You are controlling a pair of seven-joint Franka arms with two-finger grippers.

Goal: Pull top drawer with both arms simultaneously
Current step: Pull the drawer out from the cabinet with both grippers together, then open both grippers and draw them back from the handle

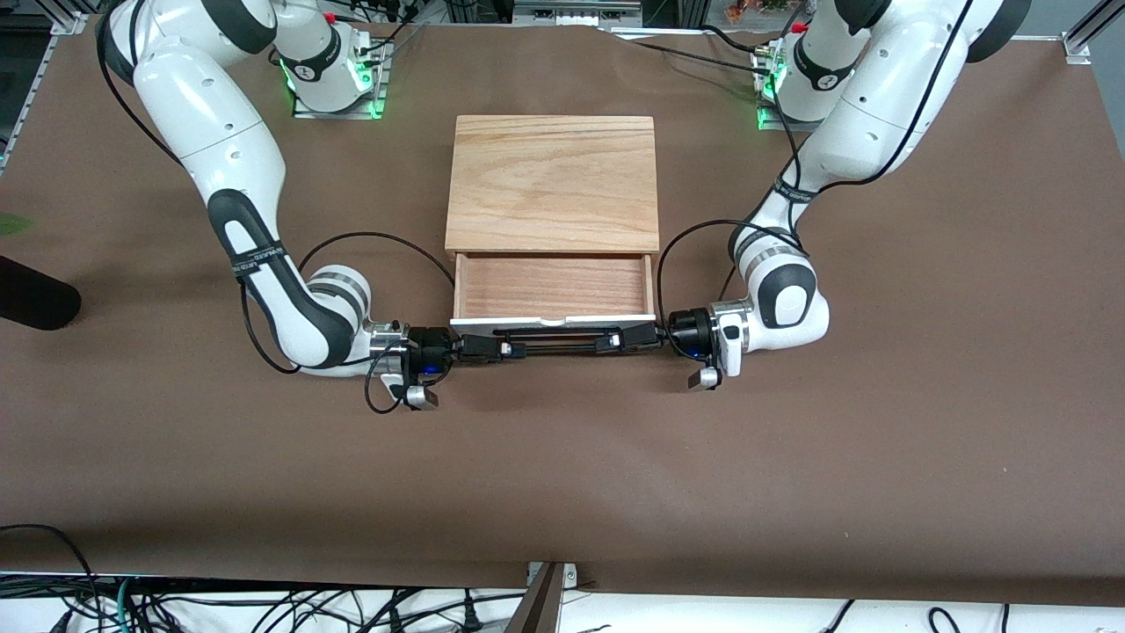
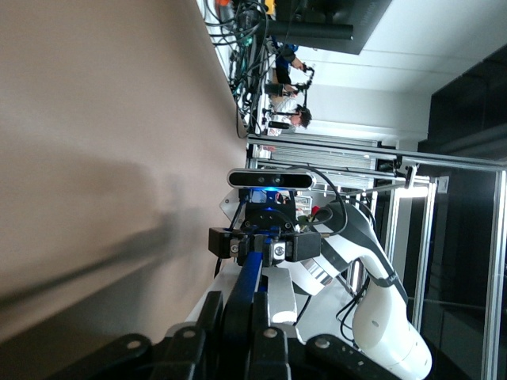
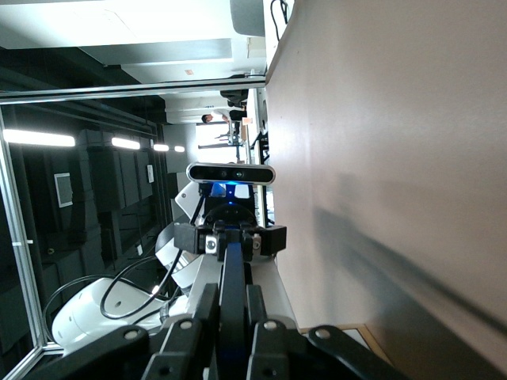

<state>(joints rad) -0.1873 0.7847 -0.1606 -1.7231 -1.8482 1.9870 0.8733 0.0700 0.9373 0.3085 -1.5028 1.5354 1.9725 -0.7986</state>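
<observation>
The top drawer (image 1: 554, 290) stands pulled out from under the cabinet top (image 1: 553, 183), toward the front camera, with bare table (image 1: 562, 475) ahead of its handle (image 1: 555, 340). Left gripper (image 1: 622, 338) and right gripper (image 1: 492, 346) are both clamped on the handle's ends. Each wrist view shows the other gripper (image 2: 264, 245) (image 3: 230, 240) along the bar.

no readable text — band print on right arm (image 1: 255, 259) (too small).
</observation>
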